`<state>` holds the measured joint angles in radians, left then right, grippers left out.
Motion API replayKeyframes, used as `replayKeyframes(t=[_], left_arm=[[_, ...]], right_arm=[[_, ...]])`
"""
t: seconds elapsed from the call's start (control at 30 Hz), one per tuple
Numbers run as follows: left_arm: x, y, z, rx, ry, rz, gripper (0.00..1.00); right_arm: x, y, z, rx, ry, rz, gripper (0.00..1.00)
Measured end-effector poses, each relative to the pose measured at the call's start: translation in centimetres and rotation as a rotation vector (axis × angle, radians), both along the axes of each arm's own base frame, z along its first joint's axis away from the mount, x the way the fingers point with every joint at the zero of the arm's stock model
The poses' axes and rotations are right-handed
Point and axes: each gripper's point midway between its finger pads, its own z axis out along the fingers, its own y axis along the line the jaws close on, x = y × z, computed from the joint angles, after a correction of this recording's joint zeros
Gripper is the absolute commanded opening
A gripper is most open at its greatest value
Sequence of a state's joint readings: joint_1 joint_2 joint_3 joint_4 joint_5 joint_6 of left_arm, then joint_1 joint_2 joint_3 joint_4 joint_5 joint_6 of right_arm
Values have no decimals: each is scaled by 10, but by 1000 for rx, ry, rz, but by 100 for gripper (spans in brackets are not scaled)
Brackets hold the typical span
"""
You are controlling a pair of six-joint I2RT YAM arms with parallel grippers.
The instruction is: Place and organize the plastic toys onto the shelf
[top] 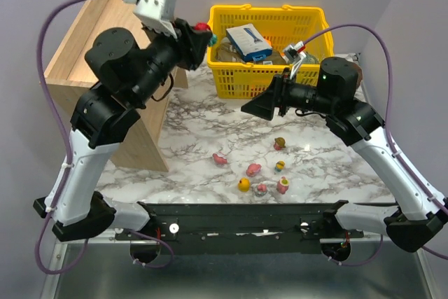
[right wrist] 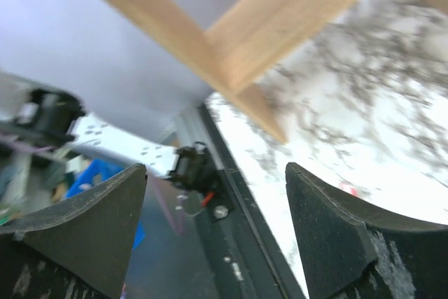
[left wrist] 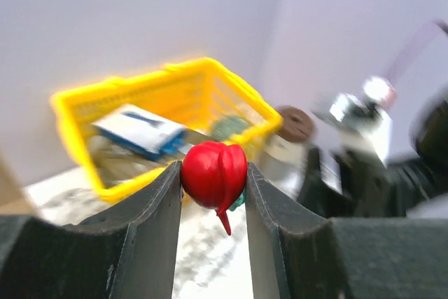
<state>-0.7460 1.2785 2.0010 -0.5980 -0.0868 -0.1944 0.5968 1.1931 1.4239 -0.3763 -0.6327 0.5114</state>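
My left gripper (top: 201, 36) is raised beside the light-wood shelf (top: 84, 54) and is shut on a red plastic toy (left wrist: 214, 173), which also shows in the top view (top: 203, 27). My right gripper (top: 253, 108) is open and empty, held above the marble table and pointing left; in its wrist view (right wrist: 217, 201) the shelf's wooden frame (right wrist: 266, 40) is ahead. Several small toys lie on the table: a pink one (top: 220, 160), a pink one (top: 253, 169), a yellow one (top: 243, 185), an olive one (top: 280, 143), and others (top: 283, 186).
A yellow basket (top: 266, 47) with boxes and packets stands at the back middle, also in the left wrist view (left wrist: 161, 117). The black arm-base rail (top: 238, 218) runs along the near table edge.
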Motion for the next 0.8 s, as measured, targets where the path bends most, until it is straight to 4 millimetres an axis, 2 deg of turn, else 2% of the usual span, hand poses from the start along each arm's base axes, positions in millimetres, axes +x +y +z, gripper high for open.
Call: replayKeyframes(t=[0.1, 0.17, 0.27, 0.43, 0.57, 0.8], left_arm=[[30, 27, 25, -1, -25, 191, 0], [49, 41, 31, 11, -31, 291, 0], [78, 63, 25, 58, -16, 416, 0], [123, 101, -2, 145, 49, 563, 0], [144, 129, -18, 189, 91, 635, 0], [160, 173, -25, 202, 118, 696, 0]], right_arm=[[10, -8, -14, -60, 7, -80, 89], [15, -14, -22, -95, 4, -118, 89], [21, -21, -31, -143, -12, -159, 89], [32, -31, -42, -216, -51, -219, 90], [39, -35, -49, -257, -72, -243, 90], [45, -38, -63, -306, -79, -258, 90]])
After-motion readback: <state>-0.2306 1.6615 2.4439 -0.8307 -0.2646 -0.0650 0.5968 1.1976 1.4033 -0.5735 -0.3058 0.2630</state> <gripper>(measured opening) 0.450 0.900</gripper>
